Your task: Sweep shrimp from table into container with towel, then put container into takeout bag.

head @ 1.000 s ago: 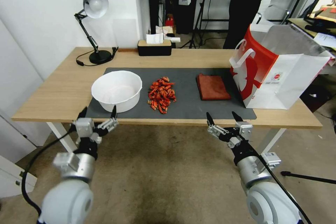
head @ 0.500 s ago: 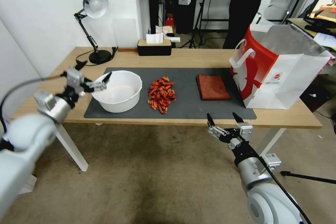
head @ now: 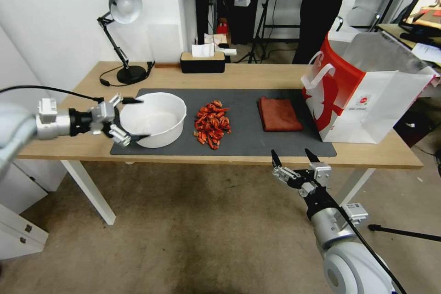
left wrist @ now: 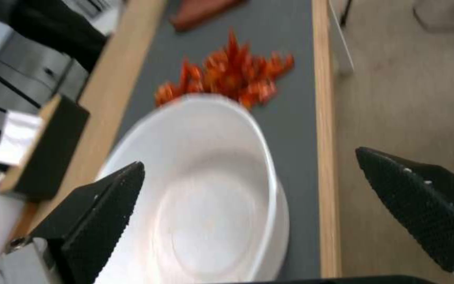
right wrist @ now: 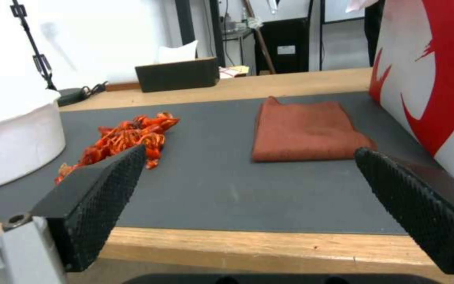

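- You had nothing of the task finished at this moment: the shrimp (head: 212, 124) lay in a heap on the dark mat (head: 239, 147), the towel (head: 279, 114) sat folded and untouched, and the container (head: 154, 118) held no shrimp that you could see.
- Your left tool (head: 131, 118) was at the container's left side, above its rim, its fingers spread wide with one tip toward the far rim and one toward the near wall. I judged it as reaching to take or steady the bowl; it was not yet touching.
- Your right tool (head: 294, 156) hung before the desk's (head: 82, 115) near edge, above the top, fingers wide and holding nothing, pointed toward the towel.
- Left for you: gripping the towel, sweeping the heap into the container, then setting the container into the takeout bag (head: 367, 96).
- The shrimp heap ran long from the desk's near side to its far side, between container and towel, just beside the container.
- The towel lay flat, its longer side running the same near-to-far way, close to the bag.
- The bag stood upright at the desk's right end, mouth open upward.
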`<state>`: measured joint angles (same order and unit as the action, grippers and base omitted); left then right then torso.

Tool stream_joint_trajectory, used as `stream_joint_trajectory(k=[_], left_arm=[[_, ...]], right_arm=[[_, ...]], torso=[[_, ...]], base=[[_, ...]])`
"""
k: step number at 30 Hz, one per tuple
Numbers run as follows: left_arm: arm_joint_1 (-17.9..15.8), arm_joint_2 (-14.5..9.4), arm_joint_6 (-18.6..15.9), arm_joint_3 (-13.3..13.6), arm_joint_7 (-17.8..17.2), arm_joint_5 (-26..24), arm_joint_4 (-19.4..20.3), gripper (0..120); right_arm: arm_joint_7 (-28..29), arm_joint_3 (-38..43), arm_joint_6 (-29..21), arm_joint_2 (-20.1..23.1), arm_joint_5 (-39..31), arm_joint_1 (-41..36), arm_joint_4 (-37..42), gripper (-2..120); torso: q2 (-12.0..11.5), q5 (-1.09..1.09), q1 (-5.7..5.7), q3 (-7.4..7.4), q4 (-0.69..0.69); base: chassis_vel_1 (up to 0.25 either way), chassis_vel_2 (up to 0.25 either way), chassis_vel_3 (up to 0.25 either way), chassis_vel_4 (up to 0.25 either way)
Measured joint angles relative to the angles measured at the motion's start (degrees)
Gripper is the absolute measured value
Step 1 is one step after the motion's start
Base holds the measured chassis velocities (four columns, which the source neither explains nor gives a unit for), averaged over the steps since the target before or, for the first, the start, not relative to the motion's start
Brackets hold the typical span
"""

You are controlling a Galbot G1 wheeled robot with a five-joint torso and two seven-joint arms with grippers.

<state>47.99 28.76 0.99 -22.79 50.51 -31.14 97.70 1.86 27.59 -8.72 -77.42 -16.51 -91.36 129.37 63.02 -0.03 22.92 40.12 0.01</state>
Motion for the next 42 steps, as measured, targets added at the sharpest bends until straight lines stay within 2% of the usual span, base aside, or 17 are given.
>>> stream_joint_trajectory(k=[2,3,4,5,7,8,13,23,26,28,29,31,32,34,38,39,42], left_arm=[[-3.61,-1.23,-0.65,0.61,12.0,3.47,-1.88,100],[-3.61,-1.23,-0.65,0.61,12.0,3.47,-1.88,100],[-6.02,-2.2,-0.72,1.82,15.38,6.2,-2.91,100],[-7.78,-3.35,-0.84,3.5,16.71,8.89,-3.7,100],[-7.96,-3.82,-0.79,4.06,16.87,10.29,-3.86,100],[-8.11,-4.44,-0.5,5.04,17.17,13.48,-4.17,100],[-9.0,-4.23,0.13,6.16,17.34,17.58,-4.45,100],[-11.05,-3.34,0.13,8.74,15.9,19.99,-4.4,100],[-12.63,-3.04,0.39,10.53,15.34,21.01,-4.42,100],[-15.41,-2.63,0.6,13.49,14.62,21.59,-4.8,100],[-15.41,-2.63,0.6,13.49,14.62,21.59,-4.8,100],[-19.35,-2.04,0.58,17.83,14.18,21.61,-5.16,100],[-19.35,-2.04,0.58,17.83,14.18,21.61,-5.16,100],[-23.75,-1.04,0.58,23.56,14.15,22.23,-6.39,100],[-25.37,-0.57,0.57,25.76,14.17,22.6,-6.91,99],[-26.31,-0.29,0.58,27.1,14.21,22.82,-7.2,94],[-27.13,-0.04,0.58,28.17,14.25,23.06,-7.49,87]], right_arm=[[0.2,-0.23,0.02,0.45,0.0,0.06,-0.12,100],[0.2,-0.23,0.02,0.45,0.0,0.06,-0.12,100],[0.29,-0.34,0.04,0.63,-0.03,0.04,-0.12,100],[0.49,-0.7,0.05,0.78,-0.06,0.13,-0.2,100],[0.55,-1.03,0.05,0.92,-0.08,0.35,-0.39,100],[0.65,-1.62,0.05,1.17,-0.09,0.69,-0.8,100],[0.72,-2.03,0.06,1.4,-0.1,0.75,-1.2,100],[1.03,-2.13,0.19,1.9,-0.3,0.84,-1.59,100],[1.25,-2.22,0.22,1.93,-0.34,0.94,-1.82,100],[1.42,-2.38,0.25,1.9,-0.35,0.97,-2.0,100],[1.42,-2.38,0.25,1.9,-0.35,0.97,-2.0,100],[1.6,-2.42,0.25,1.76,-0.35,1.01,-2.19,100],[1.6,-2.42,0.25,1.76,-0.35,1.01,-2.19,100],[1.77,-2.34,0.25,1.69,-0.39,0.93,-2.27,100],[1.85,-2.25,0.26,1.66,-0.42,0.88,-2.27,100],[1.89,-2.19,0.27,1.66,-0.45,0.85,-2.28,100],[1.92,-2.16,0.28,1.65,-0.45,0.83,-2.31,100]], torso=[[0.0,0.03,0.0,-0.01,0.0],[0.0,0.03,0.0,-0.01,0.0],[0.0,0.03,0.0,-0.01,0.0],[0.0,0.03,0.0,-0.01,-0.02],[0.0,0.03,0.0,-0.01,-0.02],[0.0,0.03,0.0,-0.01,0.01],[0.0,0.02,0.0,-0.01,0.01],[0.0,0.03,0.0,-0.01,0.0],[0.0,0.03,-0.01,-0.01,0.0],[0.0,0.03,-0.01,-0.01,-0.01],[0.0,0.03,-0.01,-0.01,-0.01],[0.0,0.04,-0.01,-0.01,0.0],[0.0,0.04,-0.01,-0.01,0.0],[0.0,0.03,-0.01,-0.01,-0.02],[0.01,0.03,-0.01,-0.01,-0.02],[0.01,0.04,-0.01,-0.01,-0.02],[0.01,0.03,0.0,-0.01,-0.02]], base=[[0.0,0.0,0.0,0.0],[0.0,0.0,0.0,0.0],[0.0,0.0,0.0,0.0],[0.0,0.0,0.0,0.0],[0.0,0.0,0.0,0.0],[0.0,0.0,0.0,0.0],[0.0,0.0,0.0,0.0],[0.0,0.0,0.0,0.0],[0.0,0.0,0.0,0.0],[0.0,0.0,0.0,0.0],[0.0,0.0,0.0,0.0],[0.0,0.0,0.0,0.0],[0.0,0.0,0.0,0.0],[0.0,0.0,0.0,0.0],[0.0,0.0,0.0,0.0],[0.0,0.0,0.0,0.0],[0.0,0.0,0.0,0.0]])
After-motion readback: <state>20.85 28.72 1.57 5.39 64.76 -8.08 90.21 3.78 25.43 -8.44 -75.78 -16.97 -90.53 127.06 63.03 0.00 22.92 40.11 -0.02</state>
